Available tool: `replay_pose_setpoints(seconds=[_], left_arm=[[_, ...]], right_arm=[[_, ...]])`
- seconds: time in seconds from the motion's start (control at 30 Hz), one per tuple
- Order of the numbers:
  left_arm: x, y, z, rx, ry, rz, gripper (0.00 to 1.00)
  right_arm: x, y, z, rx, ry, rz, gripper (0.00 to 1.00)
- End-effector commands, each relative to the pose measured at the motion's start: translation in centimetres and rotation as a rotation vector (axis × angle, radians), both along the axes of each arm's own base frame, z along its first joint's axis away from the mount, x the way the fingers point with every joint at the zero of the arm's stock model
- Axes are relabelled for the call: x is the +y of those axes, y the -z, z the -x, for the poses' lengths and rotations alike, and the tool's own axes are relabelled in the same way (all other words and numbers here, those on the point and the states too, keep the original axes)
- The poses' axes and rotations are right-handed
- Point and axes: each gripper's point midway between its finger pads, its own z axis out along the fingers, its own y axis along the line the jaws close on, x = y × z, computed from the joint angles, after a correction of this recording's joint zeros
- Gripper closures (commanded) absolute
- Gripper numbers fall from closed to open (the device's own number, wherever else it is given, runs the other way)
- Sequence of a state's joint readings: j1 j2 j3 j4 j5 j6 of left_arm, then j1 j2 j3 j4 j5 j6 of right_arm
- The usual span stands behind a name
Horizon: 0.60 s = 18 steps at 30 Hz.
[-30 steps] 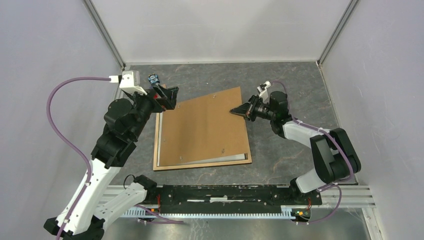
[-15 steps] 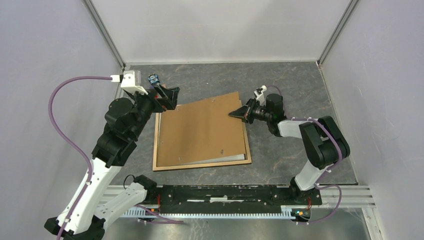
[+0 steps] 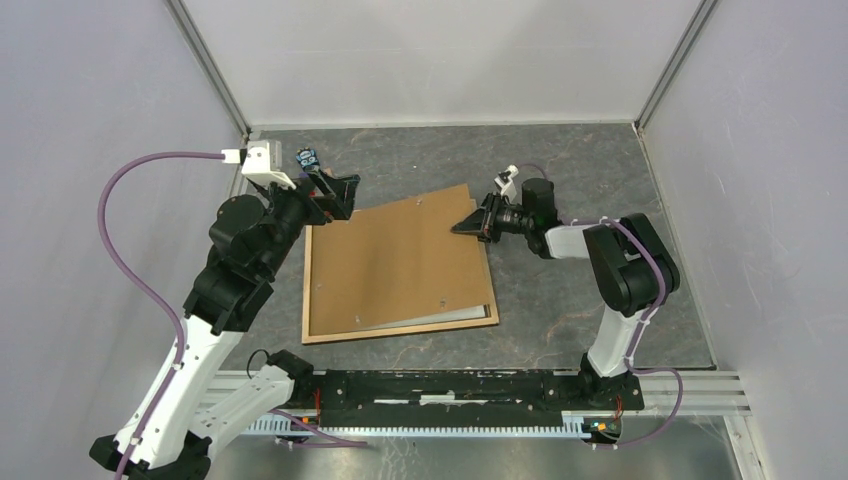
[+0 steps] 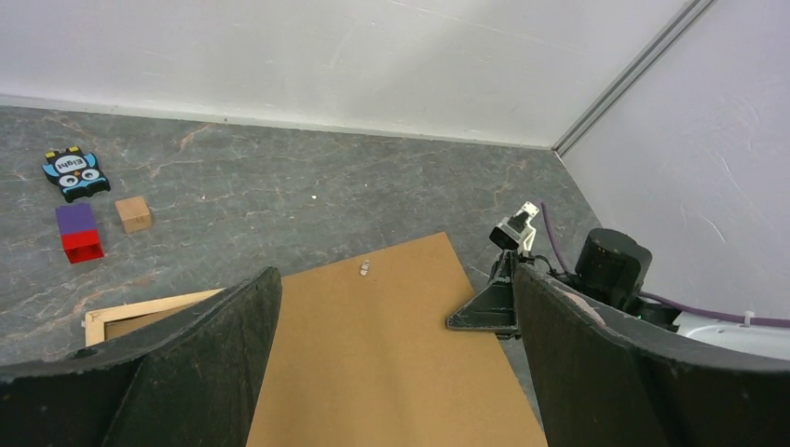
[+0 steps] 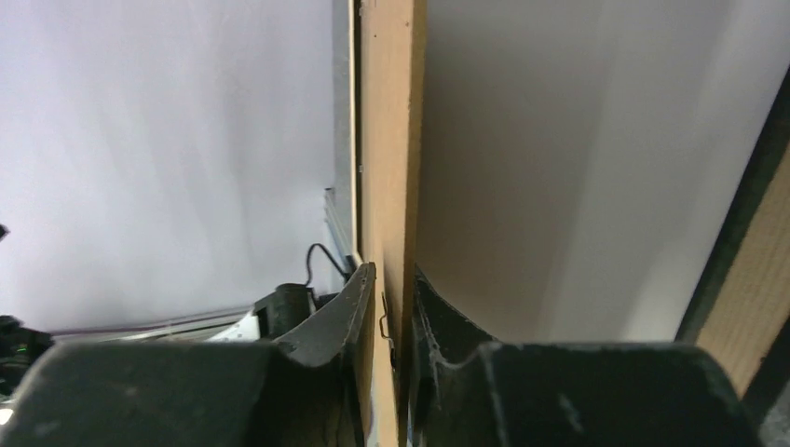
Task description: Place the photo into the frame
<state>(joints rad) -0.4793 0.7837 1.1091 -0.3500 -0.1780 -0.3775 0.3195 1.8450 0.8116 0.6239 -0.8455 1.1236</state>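
Note:
The frame (image 3: 400, 333) lies back up on the table, its light wood rails showing; its far left corner shows in the left wrist view (image 4: 140, 309). The brown backing board (image 3: 400, 260) lies tilted over it. My right gripper (image 3: 468, 226) is shut on the board's far right corner and holds it raised. In the right wrist view the board's edge (image 5: 391, 140) stands between my fingers (image 5: 392, 275). The photo (image 3: 455, 316) shows as a pale strip under the board's near edge, and as a white sheet (image 5: 559, 168). My left gripper (image 3: 335, 195) is open above the frame's far left corner (image 4: 393, 279).
A black-and-blue owl toy (image 4: 70, 173), a purple-and-red block (image 4: 76, 231) and a small wooden cube (image 4: 134, 213) lie on the table at the far left. White walls enclose the table on three sides.
My right gripper has come down with the board's corner, and the board and frame have shifted slightly left. The left arm has not moved.

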Motion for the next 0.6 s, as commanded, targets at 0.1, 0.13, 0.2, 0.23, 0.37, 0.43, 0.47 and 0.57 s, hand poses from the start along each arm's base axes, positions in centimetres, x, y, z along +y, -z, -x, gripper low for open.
replay_pose_setpoints(seconds=[0.1, 0.13, 0.2, 0.23, 0.37, 0.43, 0.47, 0.57], left_arm=[[-0.4, -0.8, 0.1, -0.015, 0.02, 0.052, 0.0], [-0.4, -0.8, 0.1, -0.015, 0.02, 0.052, 0.0], [-0.4, -0.8, 0.1, -0.016, 0.02, 0.054, 0.0], [-0.4, -0.8, 0.1, -0.015, 0.02, 0.054, 0.0], [-0.3, -0.9, 0.2, -0.018, 0.02, 0.057, 0.0], [-0.3, -0.9, 0.2, -0.018, 0.022, 0.057, 0.0], [-0.3, -0.9, 0.3, -0.019, 0.021, 0.059, 0.0], [-0.3, -0.9, 0.3, -0.02, 0.019, 0.059, 0.0]], right_arm=[[-0.5, 1.6, -1.6, -0.199, -0.15, 0.253, 0.53], [-1.0, 2.1, -1.7, -0.207, -0.156, 0.31, 0.48], [-1.7, 2.6, -1.9, -0.252, -0.174, 0.391, 0.4], [-2.0, 2.9, -1.6, -0.245, -0.183, 0.418, 0.37], [-2.1, 3.3, -0.6, -0.254, -0.212, 0.435, 0.32], [-2.0, 3.4, -0.2, -0.264, -0.231, 0.466, 0.3], [-2.0, 3.3, 0.0, -0.27, -0.233, 0.485, 0.29], [-1.9, 2.9, 0.2, -0.302, -0.238, 0.544, 0.28]])
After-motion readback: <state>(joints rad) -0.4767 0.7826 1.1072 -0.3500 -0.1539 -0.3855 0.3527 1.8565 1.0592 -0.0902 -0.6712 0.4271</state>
